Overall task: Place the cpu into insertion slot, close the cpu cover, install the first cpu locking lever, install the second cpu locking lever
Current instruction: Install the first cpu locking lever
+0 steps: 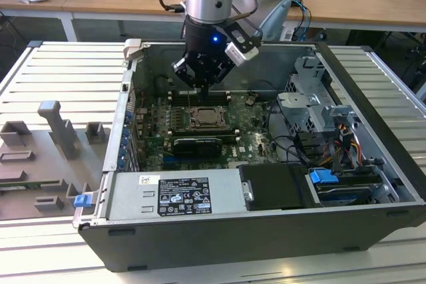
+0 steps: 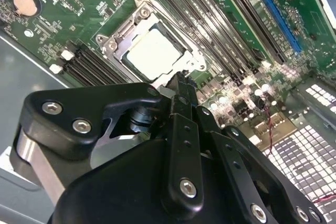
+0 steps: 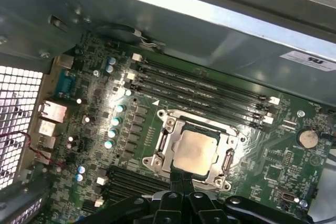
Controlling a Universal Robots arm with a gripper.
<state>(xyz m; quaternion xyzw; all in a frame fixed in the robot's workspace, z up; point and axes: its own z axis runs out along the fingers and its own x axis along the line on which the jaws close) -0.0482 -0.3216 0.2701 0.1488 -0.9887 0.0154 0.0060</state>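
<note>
Hovering inside the computer case, which lies on its side on the slatted surface so that the arm can reach in from above, the claw points straight down at the green motherboard. Just beneath and slightly beyond its tips sits the insertion slot, and the cpu already lies flat inside it, pale top upward. The cpu cover appears folded down over the chip: its frame bears on the chip's edges while the central window leaves the top bare, which is presumably how the part is kept seated. In both wrist views the claw's two fingers are pressed together with no gap and nothing between them, forming one narrow point that I judge better suited to nudging a thin lever than to grasping. That point stands at the slot's rim on the claw's side; whether it touches the metal I cannot tell. Nor can I tell whether either locking lever is latched. The long black memory slots run on both sides of the slot.
</note>
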